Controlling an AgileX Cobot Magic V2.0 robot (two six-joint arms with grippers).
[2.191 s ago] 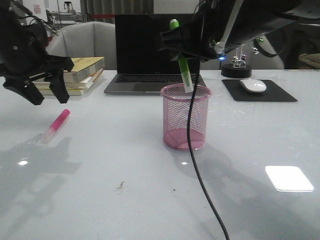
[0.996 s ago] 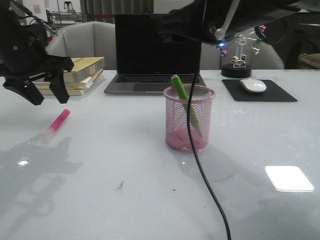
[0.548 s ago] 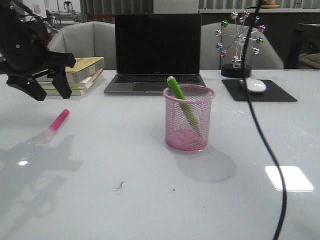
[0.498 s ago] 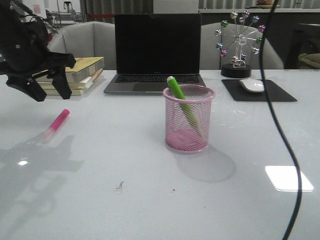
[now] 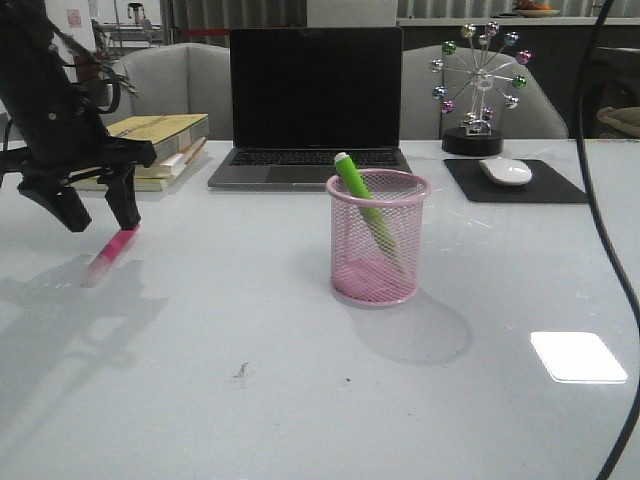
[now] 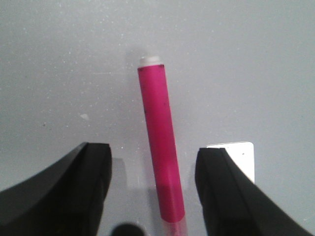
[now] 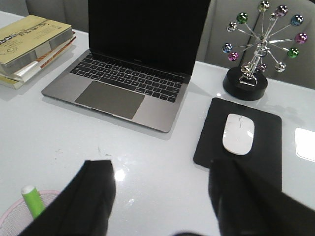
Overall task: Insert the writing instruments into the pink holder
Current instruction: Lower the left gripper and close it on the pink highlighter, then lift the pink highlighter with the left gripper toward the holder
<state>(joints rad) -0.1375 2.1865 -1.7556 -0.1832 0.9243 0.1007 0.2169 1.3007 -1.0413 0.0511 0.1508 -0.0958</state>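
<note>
Pink marker (image 5: 112, 248) lies flat on the table (image 5: 250, 400), my left gripper (image 5: 88, 205) spread wide just over it — green marker (image 5: 362, 202) leans inside the pink holder (image 5: 378, 238). Books (image 5: 160, 150) and laptop (image 5: 312, 105) sit behind; my right gripper (image 7: 162, 196) gapes too.

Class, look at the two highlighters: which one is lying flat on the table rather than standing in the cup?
The pink highlighter, flat on the table under the open left gripper. The green highlighter leans inside the pink holder.
</note>
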